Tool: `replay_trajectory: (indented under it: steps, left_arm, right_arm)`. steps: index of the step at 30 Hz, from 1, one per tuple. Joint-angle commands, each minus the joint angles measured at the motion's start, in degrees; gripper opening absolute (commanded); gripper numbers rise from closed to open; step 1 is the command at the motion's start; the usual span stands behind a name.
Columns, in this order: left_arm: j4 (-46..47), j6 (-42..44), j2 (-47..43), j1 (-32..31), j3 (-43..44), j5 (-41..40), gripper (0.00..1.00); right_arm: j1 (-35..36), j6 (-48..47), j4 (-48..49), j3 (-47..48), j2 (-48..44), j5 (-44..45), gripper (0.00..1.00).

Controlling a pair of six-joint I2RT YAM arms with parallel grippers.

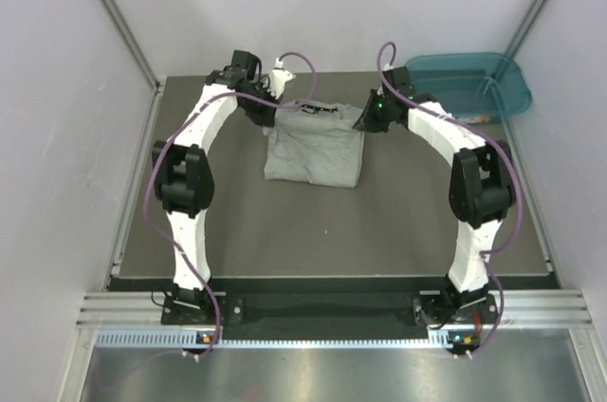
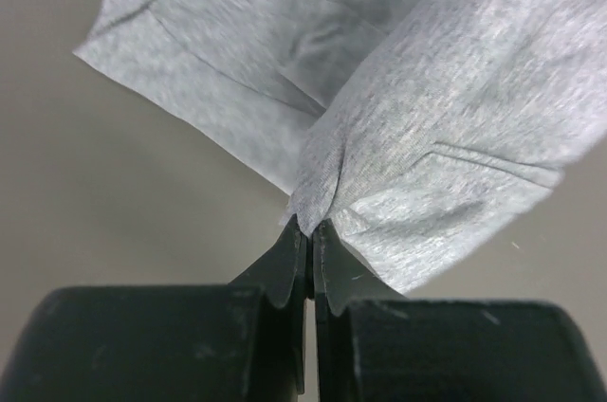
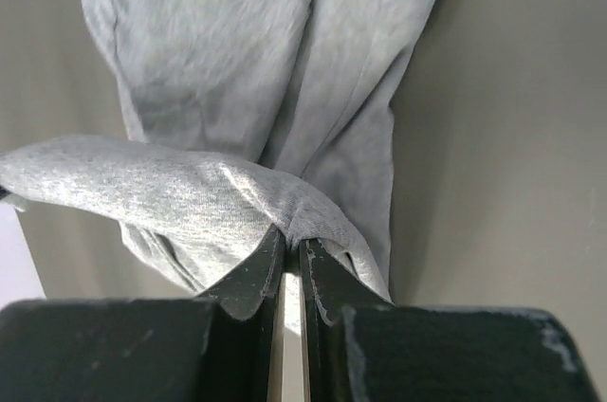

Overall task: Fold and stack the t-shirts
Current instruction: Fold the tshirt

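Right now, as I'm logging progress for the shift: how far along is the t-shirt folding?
Early to midway. Looks done: the t-shirt lies on the table as a narrowed rectangle, sides apparently folded in. In hand: the left gripper and right gripper are each shut on a pinch of its near edge. Left: completing that fold and stacking; no stack or second shirt is visible.

Top view: t-shirt (image 1: 313, 155) far corners hidden under the arms, chest print too small to tell. Pinched fabric hidden between tips of left gripper (image 2: 305, 231) and right gripper (image 3: 289, 243). Wrist views: shirt cut off at top edges, upper folds blurry. Teal tub (image 1: 469, 84) contents too small.
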Motion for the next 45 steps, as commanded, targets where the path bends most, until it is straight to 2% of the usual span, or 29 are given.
replay_trajectory:
  steps: [1, 10, 17, 23, 29, 31, 32, 33, 34, 36, 37, 38, 39, 41, 44, 45]
  left_arm:
    - [1.0, -1.5, 4.2, 1.0, 5.8, -2.7, 0.0]
    - [5.5, -3.5, 9.2, 1.2, 12.3, -9.2, 0.0]
    - [12.4, -5.0, 9.8, 1.0, 12.5, -11.8, 0.0]
    - [13.6, -5.2, 13.1, 0.8, 14.5, -13.0, 0.0]
    - [20.3, -6.4, 14.9, 0.1, 14.3, -14.5, 0.0]
    - [23.9, -7.4, 16.1, -0.1, 14.4, -17.4, 0.02]
    - [25.1, -8.8, 16.5, -0.1, 14.5, -19.7, 0.24]
    - [25.9, -9.5, 17.5, -0.1, 14.7, -20.8, 0.37]
    - [27.0, -10.2, 18.0, -0.1, 15.1, -21.7, 0.49]
    - [26.6, -12.1, 19.3, 0.0, 17.4, -23.9, 0.68]
    - [25.8, -12.8, 19.6, 0.0, 18.5, -23.5, 0.7]
    - [23.6, -14.1, 19.6, 0.2, 19.6, -22.9, 0.78]
    - [22.8, -14.9, 18.7, 0.3, 21.0, -20.8, 0.91]
    - [22.0, -16.4, 17.0, 0.4, 20.7, -19.0, 0.97]
    - [20.4, -16.8, 12.6, 0.7, 18.4, -17.3, 0.99]
    - [19.1, -17.2, 9.4, 1.0, 14.8, -16.6, 0.99]
  right_arm:
    - [-1.6, -1.2, 3.3, 5.9, 2.9, 0.1, 0.0]
    - [-3.0, 1.8, 3.9, 16.0, 12.7, -0.4, 0.0]
    - [-3.5, 5.1, 5.8, 18.4, 15.5, 2.8, 0.0]
    - [-3.8, 7.8, 8.7, 19.7, 17.2, 5.7, 0.0]
    - [-3.8, 8.6, 11.1, 20.6, 18.7, 9.2, 0.0]
    - [-3.7, 9.4, 12.3, 20.5, 19.9, 10.9, 0.05]
    - [-3.8, 9.5, 13.1, 20.6, 20.5, 11.3, 0.11]
    - [-3.8, 9.5, 13.6, 20.8, 21.6, 11.6, 0.3]
    - [-3.8, 9.3, 14.0, 21.2, 22.3, 11.4, 0.38]
    - [-3.9, 8.4, 13.0, 23.3, 23.9, 11.2, 0.49]
    - [-3.9, 7.7, 12.4, 24.0, 23.9, 11.4, 0.5]
    - [-3.8, 5.7, 11.8, 24.4, 23.5, 11.7, 0.51]
    - [-3.5, 4.5, 11.4, 24.2, 21.7, 11.8, 0.52]
    - [-3.1, 1.0, 11.2, 23.0, 19.1, 14.3, 0.54]
    - [-2.4, -2.0, 9.2, 18.5, 12.6, 16.8, 0.58]
    - [-2.2, -2.4, 8.6, 14.7, 8.8, 17.9, 0.59]
